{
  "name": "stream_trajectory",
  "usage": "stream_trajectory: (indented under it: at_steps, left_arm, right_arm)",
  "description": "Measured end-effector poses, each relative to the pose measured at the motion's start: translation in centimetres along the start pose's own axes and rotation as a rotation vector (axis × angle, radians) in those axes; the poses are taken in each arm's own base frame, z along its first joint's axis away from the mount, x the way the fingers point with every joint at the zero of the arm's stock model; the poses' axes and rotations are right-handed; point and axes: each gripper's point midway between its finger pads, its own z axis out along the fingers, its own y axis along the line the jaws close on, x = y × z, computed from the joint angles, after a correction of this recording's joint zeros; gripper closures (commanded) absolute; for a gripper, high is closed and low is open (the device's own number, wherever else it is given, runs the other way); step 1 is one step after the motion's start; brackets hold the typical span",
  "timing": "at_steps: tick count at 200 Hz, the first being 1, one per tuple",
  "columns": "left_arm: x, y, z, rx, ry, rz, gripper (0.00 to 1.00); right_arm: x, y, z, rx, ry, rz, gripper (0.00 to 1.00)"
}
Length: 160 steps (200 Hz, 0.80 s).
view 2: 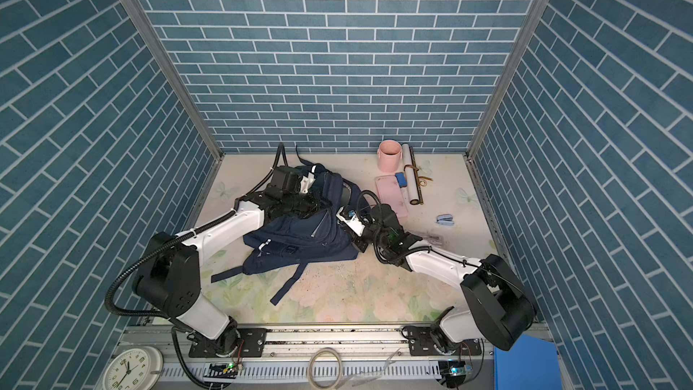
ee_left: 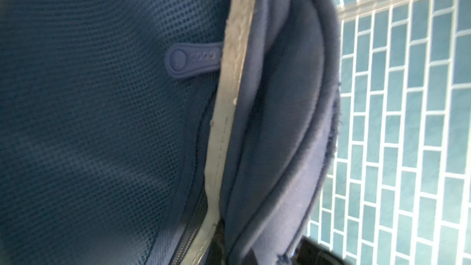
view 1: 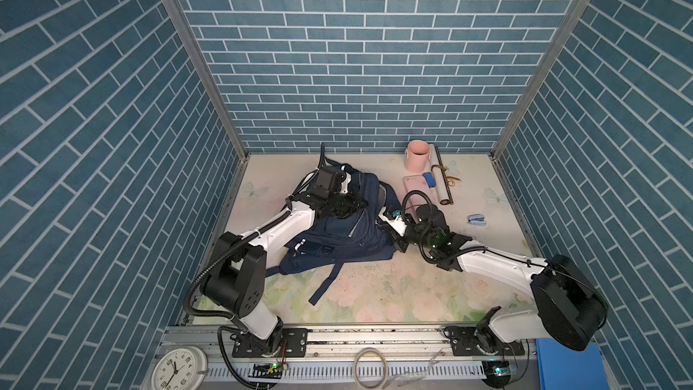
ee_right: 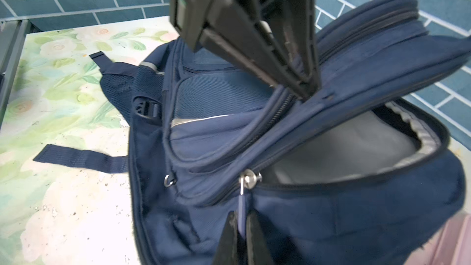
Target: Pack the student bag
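The student bag [view 1: 337, 236] [view 2: 296, 236], a navy backpack, lies left of centre on the floral table in both top views, its straps trailing toward the front. The main compartment gapes open and shows grey lining [ee_right: 344, 149]. My left gripper [ee_right: 303, 93] [view 1: 350, 202] is shut on the flap edge above that opening and holds it up. In the left wrist view I see navy mesh, a grey strip [ee_left: 229, 98] and a rubber pull tab [ee_left: 193, 58]. My right gripper [ee_right: 240, 221] [view 1: 380, 219] is shut on the blue zipper pull [ee_right: 241, 207] under the silver slider [ee_right: 249, 178].
At the back right stand a pink cup [view 1: 417, 155], a flat pink case [view 1: 414, 189], a blue eraser [view 1: 430, 178] and a rolled scroll [view 1: 439, 178]. A small blue clip [view 1: 477, 220] lies further right. A clock [view 1: 179, 369] and a blue folder [view 1: 570, 365] sit beyond the front rail.
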Motion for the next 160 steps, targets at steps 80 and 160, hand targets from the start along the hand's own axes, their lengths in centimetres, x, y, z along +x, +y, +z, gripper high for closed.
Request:
stream_trajectory:
  at_steps: [80,160]
  left_arm:
    - [-3.0,-2.6,-2.0,0.145,-0.072,-0.053,1.0]
    - [-6.4,-5.2,-2.7,0.324,-0.23,-0.223,1.0]
  right_arm:
    - [0.3,-0.2,-1.4,0.007,-0.029,-0.016,1.0]
    - [-1.3,-0.9,-0.5,0.112,-0.116,0.035,1.0]
